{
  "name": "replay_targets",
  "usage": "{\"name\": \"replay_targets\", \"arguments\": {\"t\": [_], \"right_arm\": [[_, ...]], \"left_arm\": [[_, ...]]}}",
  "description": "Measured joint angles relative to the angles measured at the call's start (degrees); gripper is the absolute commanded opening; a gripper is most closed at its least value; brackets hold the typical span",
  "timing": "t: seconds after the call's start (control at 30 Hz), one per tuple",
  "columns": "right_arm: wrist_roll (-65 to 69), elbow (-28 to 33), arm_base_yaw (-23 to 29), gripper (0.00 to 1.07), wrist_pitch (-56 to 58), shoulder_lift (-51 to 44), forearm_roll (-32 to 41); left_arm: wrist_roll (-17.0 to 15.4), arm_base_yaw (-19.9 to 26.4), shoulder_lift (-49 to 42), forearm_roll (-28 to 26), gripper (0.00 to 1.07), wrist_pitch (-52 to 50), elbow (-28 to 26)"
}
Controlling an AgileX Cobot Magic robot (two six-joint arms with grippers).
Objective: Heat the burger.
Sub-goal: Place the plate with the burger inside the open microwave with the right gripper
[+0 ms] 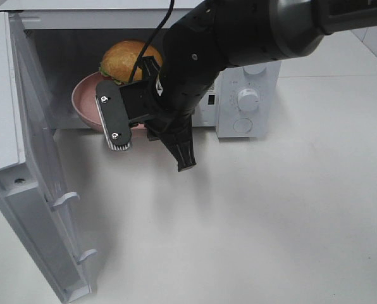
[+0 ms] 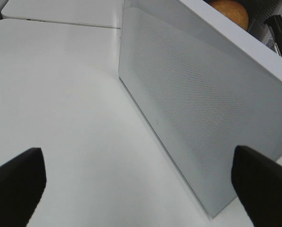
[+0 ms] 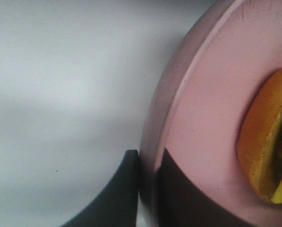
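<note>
- The burger [image 1: 128, 58] sits on a pink plate [image 1: 84, 104] inside the open microwave [image 1: 252, 69], at about 11 o'clock from the middle of the high view.
- On the plate, the burger lies toward the 1 o'clock side. Its golden bun is uppermost, with a strip of green lettuce showing beneath.
- The microwave door [image 1: 43, 190] stands wide open, hinged on the left and swung out toward 7 o'clock over the white table [image 1: 271, 215].
- The control panel is at 3 o'clock from the cavity and carries two round white knobs, the upper knob [image 1: 247, 99] above the lower. Any marks around them are too small to read.
- The right arm comes in from 1 o'clock, crosses the middle and covers the plate's near right edge.
- In the right wrist view, the right gripper [image 3: 148, 158] is pinched tight on the plate's rim. One dark finger is outside the rim and one inside on the pink surface, with the burger's bun nearby on the plate but apart from the fingers.
- In the left wrist view, the left gripper [image 2: 137, 156] is spread as wide as it goes and holds nothing. Its two dark fingers [image 2: 18, 184] are far apart above the bare table, beside the outer face of the open door.
- The left wrist view also shows the top of the bun past the door's edge.
</note>
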Motion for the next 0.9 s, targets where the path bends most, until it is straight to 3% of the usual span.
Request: {"name": "replay_targets", "arguments": {"t": [0.9], "right_arm": [[7.79,-15.76,-0.52,0.0,4.53,10.89,-5.96]], "left_arm": [[0.0,0.0,0.0,0.0,1.0,0.0,0.0]]}}
